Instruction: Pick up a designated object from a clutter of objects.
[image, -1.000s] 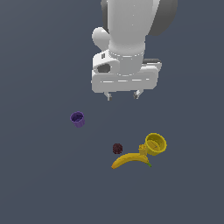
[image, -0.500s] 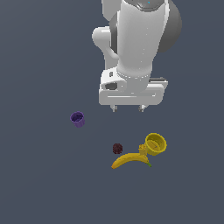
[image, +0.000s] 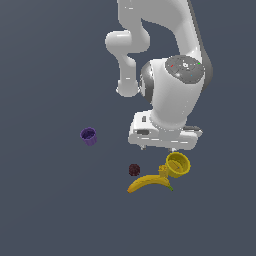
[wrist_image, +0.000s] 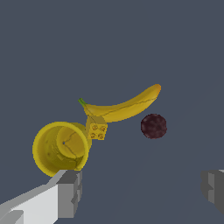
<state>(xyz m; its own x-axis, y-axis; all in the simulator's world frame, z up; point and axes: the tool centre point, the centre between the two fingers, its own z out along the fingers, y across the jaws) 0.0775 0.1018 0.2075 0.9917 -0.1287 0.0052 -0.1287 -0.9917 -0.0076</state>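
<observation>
Hovering above the clutter, the tool (image: 159, 148) hangs from the white arm with its two fingers (wrist_image: 69, 192) spread wide apart and nothing between them.

Going across the exterior view from its left, a small purple cup (image: 89, 136) stands alone on the dark worktop (image: 45, 200), well apart from everything else. Further right lies a dark red berry-like ball (image: 134, 169), close to the banana (image: 148, 183) but not touching it. The banana curves along the worktop just below the tool. At its stem end sits the tiny yellow block (image: 163, 172), knobby face showing, wedged between the banana and the yellow cup (image: 178, 164) and seemingly touching both. The cup stands upright, its mouth open toward the wrist camera.

In the wrist view, the block (wrist_image: 96, 130) lies ahead of the fingers, nearer to the one beside the cup than to the other.
</observation>
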